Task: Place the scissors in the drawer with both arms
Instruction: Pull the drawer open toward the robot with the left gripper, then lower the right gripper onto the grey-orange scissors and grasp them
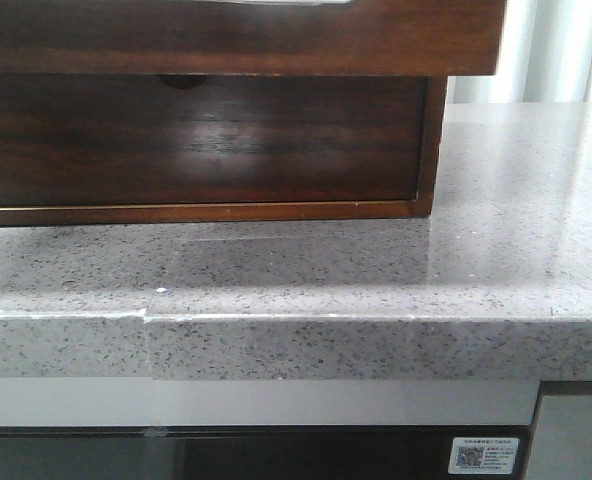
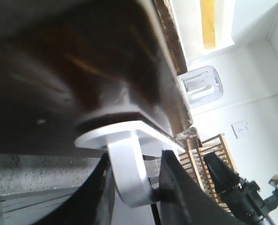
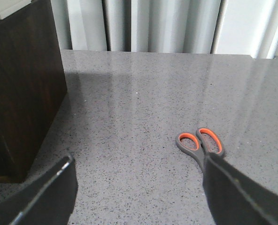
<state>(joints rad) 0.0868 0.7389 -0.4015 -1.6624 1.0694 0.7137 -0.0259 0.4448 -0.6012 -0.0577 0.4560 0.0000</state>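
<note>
The drawer is the wide glossy dark-brown front at the top of the front view, standing out over the cabinet below it. In the left wrist view its dark front carries a white loop handle. My left gripper is closed around that handle, one black finger on each side. The scissors, grey with orange-lined handles, lie flat on the counter. My right gripper is open and empty just above the counter. Its right finger covers the scissors' blades. Neither gripper shows in the front view.
Below the drawer is a second dark front with a half-round finger notch, set in the wooden cabinet. The cabinet stands on a grey speckled counter. Its side is left of my right gripper. Curtains hang behind the counter.
</note>
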